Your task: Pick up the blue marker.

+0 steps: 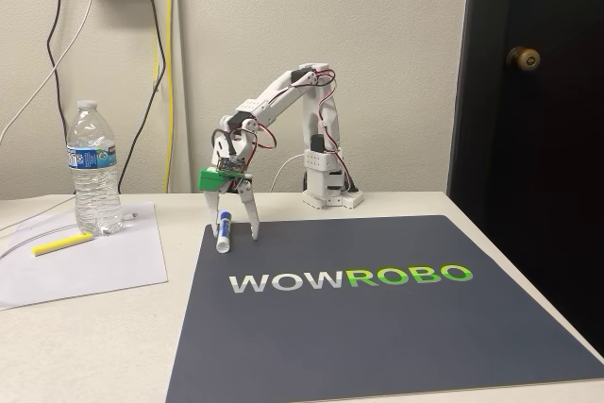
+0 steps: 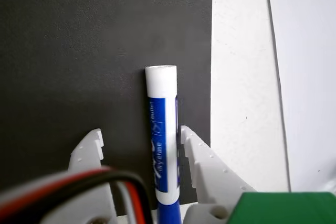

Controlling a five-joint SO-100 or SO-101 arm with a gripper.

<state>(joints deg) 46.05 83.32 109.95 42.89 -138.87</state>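
Observation:
The blue marker (image 1: pixel 224 231) lies flat on the dark mat (image 1: pixel 377 327) near the mat's back left corner in the fixed view. It has a white barrel with blue printing. My gripper (image 1: pixel 234 225) stands over it, open, fingertips down at the mat on either side of the marker. In the wrist view the marker (image 2: pixel 163 129) runs lengthwise between the white fingers (image 2: pixel 202 161), close against the right one and with a gap to the left one. The gripper (image 2: pixel 140 131) is open there too, with the marker's white end pointing away from the camera.
A water bottle (image 1: pixel 92 167) and a yellow stick (image 1: pixel 62 243) stand and lie on white paper (image 1: pixel 85 266) left of the mat. The arm's base (image 1: pixel 326 191) sits at the back by the wall. A dark door (image 1: pixel 528 120) is at the right. Cables hang on the wall.

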